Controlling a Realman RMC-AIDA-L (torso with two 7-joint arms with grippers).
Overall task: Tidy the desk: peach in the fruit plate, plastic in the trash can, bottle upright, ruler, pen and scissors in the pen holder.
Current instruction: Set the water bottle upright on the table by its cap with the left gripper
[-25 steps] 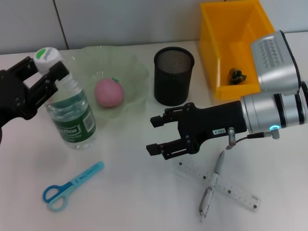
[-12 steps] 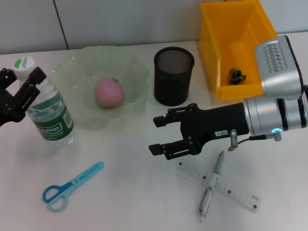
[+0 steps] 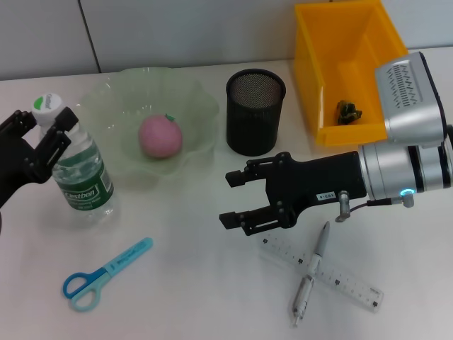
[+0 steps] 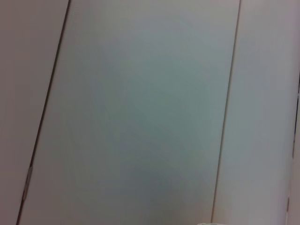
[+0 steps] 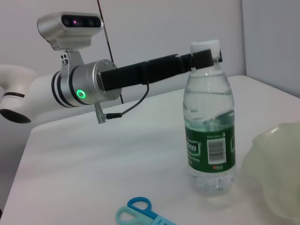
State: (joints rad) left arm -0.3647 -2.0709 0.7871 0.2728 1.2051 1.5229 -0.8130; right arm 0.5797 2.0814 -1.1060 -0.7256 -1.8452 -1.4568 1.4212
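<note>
A clear water bottle [image 3: 83, 180] with a green label stands upright at the table's left, also seen as the bottle [image 5: 210, 140] in the right wrist view. My left gripper [image 3: 45, 122] is shut on its neck just under the white cap, seen again as the left gripper [image 5: 205, 57]. A pink peach [image 3: 160, 136] lies in the green fruit plate [image 3: 106, 99]. My right gripper [image 3: 231, 198] hovers open at mid-table, holding nothing. A pen [image 3: 312, 270] lies across a clear ruler [image 3: 347, 286] beside it. Blue scissors [image 3: 102, 276] lie front left. The black mesh pen holder [image 3: 255, 113] stands behind.
The yellow trash can [image 3: 311, 78] at the back right holds a dark crumpled piece of plastic [image 3: 348, 111]. The scissors' handles [image 5: 139, 210] lie close in front of the bottle. The left wrist view shows only wall panels.
The left gripper carried the bottle leftward away from the plate, then slightly back right, and brought it from tilted to upright. The right arm has barely moved.
</note>
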